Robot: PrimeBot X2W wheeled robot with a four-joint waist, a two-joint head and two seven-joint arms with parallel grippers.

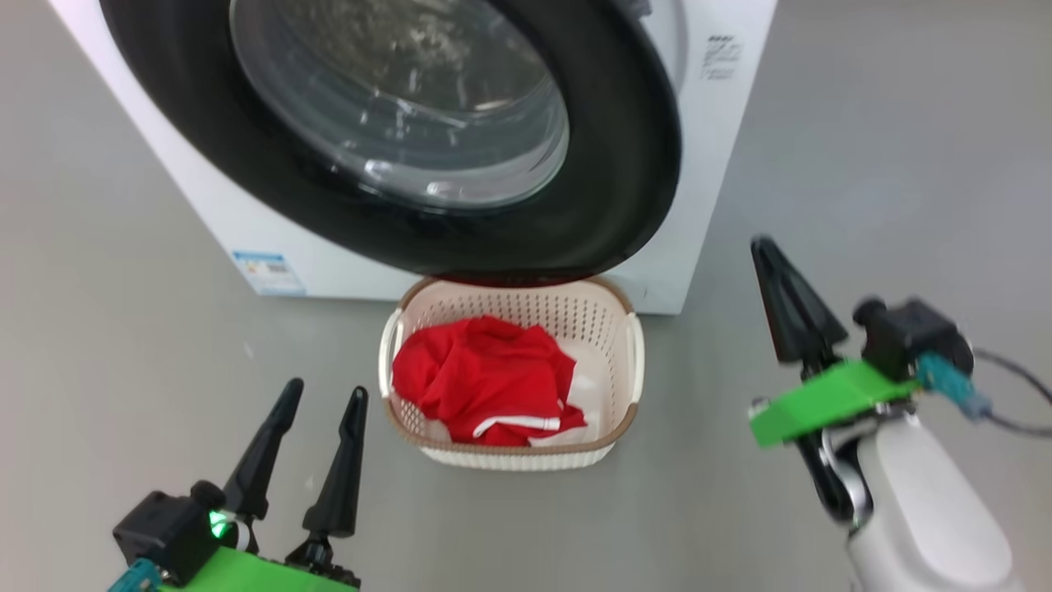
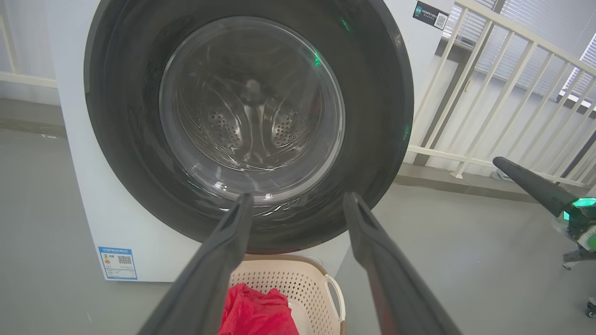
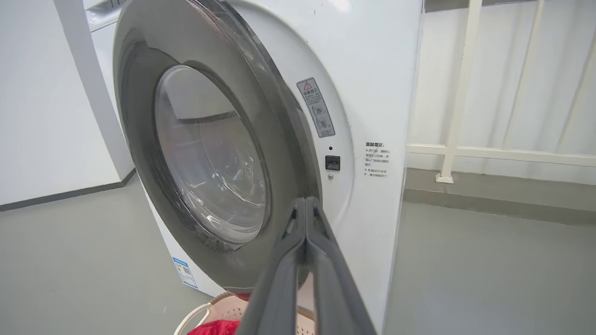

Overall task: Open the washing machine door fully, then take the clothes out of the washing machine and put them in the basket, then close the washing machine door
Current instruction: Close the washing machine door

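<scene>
1. Floor [image 1: 123,329]: smooth grey and bare around the machine. You have a white railing [image 2: 489,93] to the machine's right and a white wall to its left.
2. The washing machine [image 1: 723,123]: white front-loader standing on the floor, with a blue label [image 1: 267,271] low on its front.
3. The washing machine door [image 1: 625,164]: black rim and clear glass. It is swung almost against the front.
4. The basket [image 1: 509,456]: on the floor just before the machine, under the door's lower rim. It holds the clothes [image 1: 477,378], a red heap with white trim.
5. Your left claw [image 1: 326,386]: fingers apart, holding nothing, just left of the basket.
6. Your right claw [image 1: 766,251]: fingers pressed together, holding nothing, well right of the basket.
7. Views: the left wrist view gives you the steel drum [image 2: 251,125] through the glass. The right wrist view gives you the latch slot [image 3: 332,162] exposed beside the door's edge.
</scene>
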